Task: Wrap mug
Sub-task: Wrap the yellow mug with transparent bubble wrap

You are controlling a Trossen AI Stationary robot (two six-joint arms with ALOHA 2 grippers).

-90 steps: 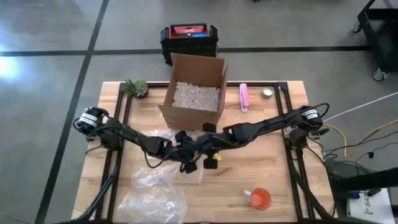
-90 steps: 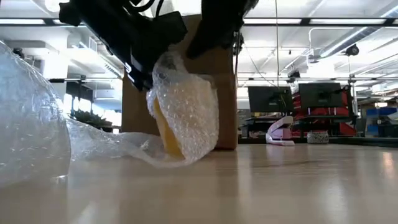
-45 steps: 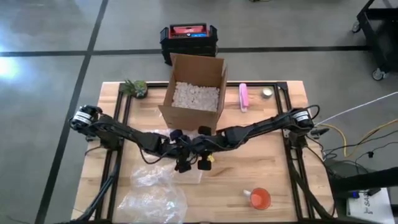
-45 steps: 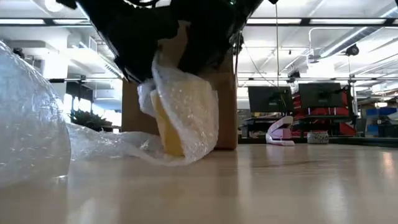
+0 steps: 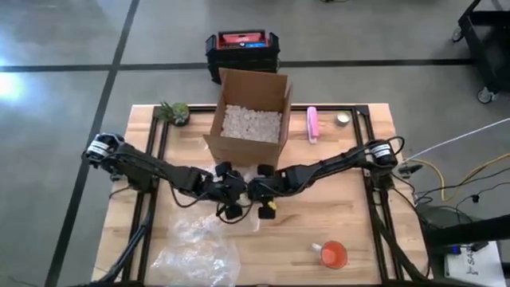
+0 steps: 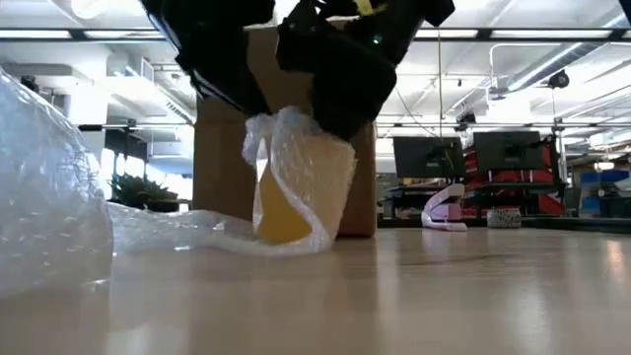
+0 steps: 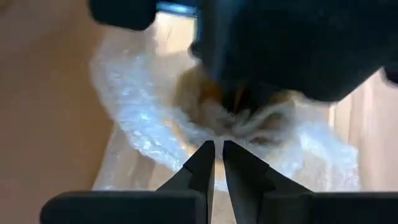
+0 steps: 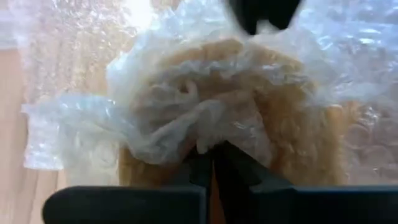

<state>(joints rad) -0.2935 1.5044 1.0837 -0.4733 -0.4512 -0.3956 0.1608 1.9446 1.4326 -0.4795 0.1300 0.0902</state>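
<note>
Crinkled, translucent bubble wrap (image 6: pixel 296 177) swathes the yellow mug (image 6: pixel 281 212), which stands at centre frame on the pale wooden table (image 6: pixel 444 296) in the low view. From above, dark arms hide it: left gripper (image 5: pixel 231 209) and right gripper (image 5: pixel 261 209) meet there. The right wrist view shows narrow fingers pinched together on bunched wrap. Behind stands a cardboard box (image 5: pixel 249 119) of white packing peanuts.

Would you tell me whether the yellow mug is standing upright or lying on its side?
Upright. In the low view the yellow mug stands on the table, bubble wrap bunched over its top.
</note>
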